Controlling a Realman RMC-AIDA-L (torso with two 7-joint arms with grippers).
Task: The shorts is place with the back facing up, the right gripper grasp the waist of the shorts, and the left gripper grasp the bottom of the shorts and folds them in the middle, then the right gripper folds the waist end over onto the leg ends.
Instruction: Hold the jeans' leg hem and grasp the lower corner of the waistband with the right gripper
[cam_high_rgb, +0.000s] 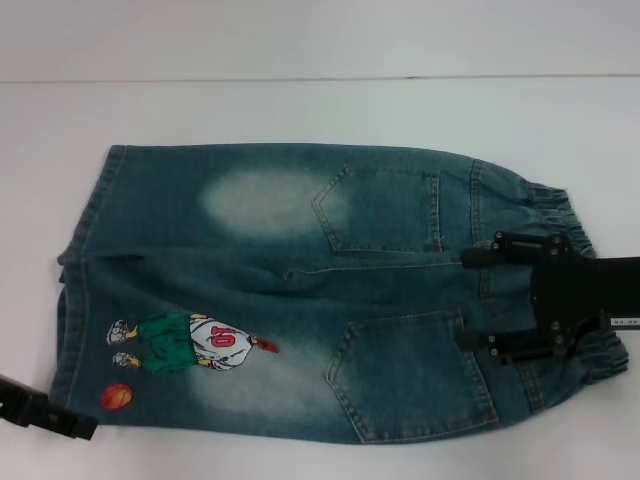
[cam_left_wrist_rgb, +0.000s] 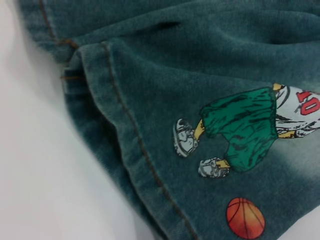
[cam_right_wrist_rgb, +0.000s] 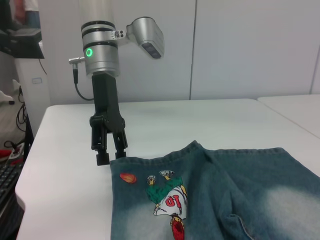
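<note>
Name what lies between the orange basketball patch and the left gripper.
Only the stitched leg hem of the shorts separates the patch from the left gripper, per the right wrist view.

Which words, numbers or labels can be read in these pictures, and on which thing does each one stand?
"10": red number on the white jersey of the cartoon basketball player print on the shorts; also visible in the head and right wrist views.
Small white label on the arm of the right end effector: marks too small to read.
The left end effector and orange basketball patch carry no readable text.
</note>
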